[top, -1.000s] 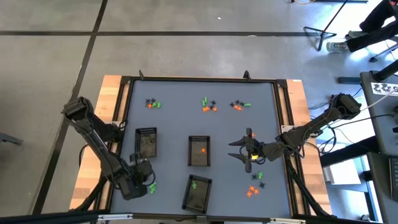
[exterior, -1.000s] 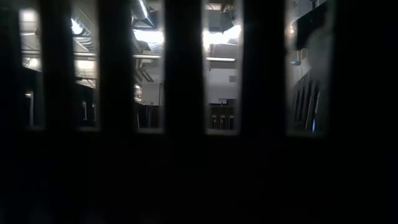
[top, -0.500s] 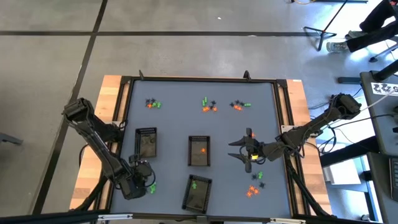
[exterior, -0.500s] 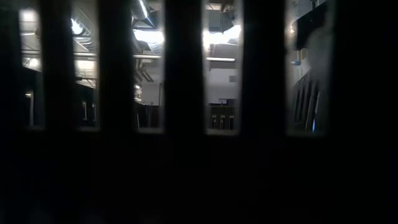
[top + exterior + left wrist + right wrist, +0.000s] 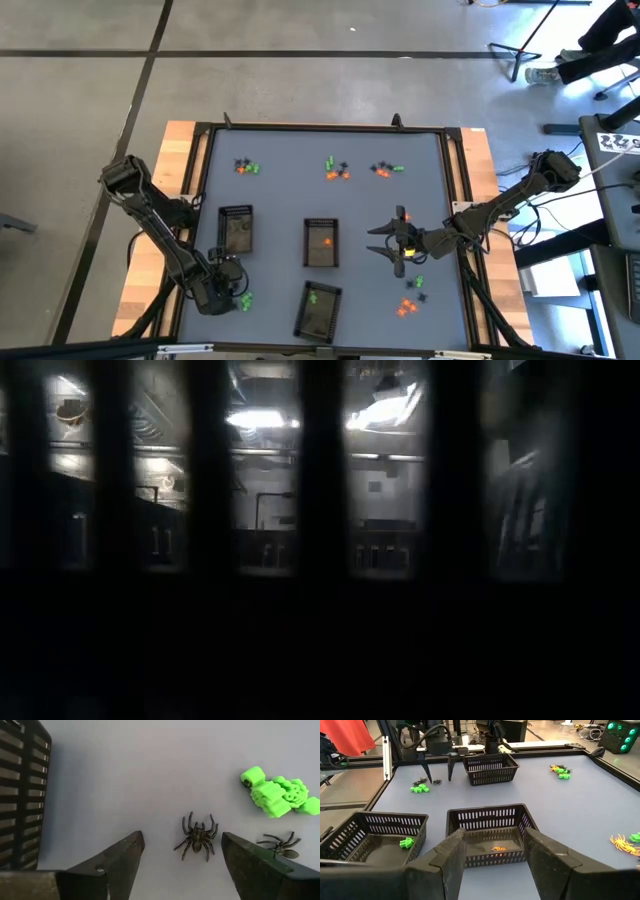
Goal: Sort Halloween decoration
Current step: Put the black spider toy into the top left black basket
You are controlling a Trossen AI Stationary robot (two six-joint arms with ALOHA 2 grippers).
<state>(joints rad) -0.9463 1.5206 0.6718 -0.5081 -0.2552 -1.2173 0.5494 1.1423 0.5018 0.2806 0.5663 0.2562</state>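
The matte grey-blue table surface (image 5: 280,200) was smooth and bare-looking, framed by a dark rail with pale wooden boards at both sides. Three small dark plastic trays with slotted walls stood on it: the left tray (image 5: 235,229), the middle tray (image 5: 320,243) and the near tray (image 5: 317,309).

The left gripper (image 5: 182,857) sat low over the near-left part of the table, just beside the left tray. Its two dark, wedge-shaped fingers (image 5: 122,857) were spread wide and held nothing. Between them, apart from both, lay a small glossy black plastic spider (image 5: 197,836) with thin curled legs. Near it lay a bright green blocky plastic skeleton figure (image 5: 277,795) and a second black spider (image 5: 280,845) beyond the other finger.

The right gripper (image 5: 492,852) hung over the table's right half, facing the middle tray, fingers parted and empty.

The remaining Halloween trinkets lay in small mixed clusters of orange, green and black: three groups along the far edge (image 5: 332,169) and one group near the right front (image 5: 408,300). One orange piece (image 5: 498,849) lay inside the middle tray; a green piece (image 5: 406,842) lay in the near tray.

The low view was blocked by dark slats.
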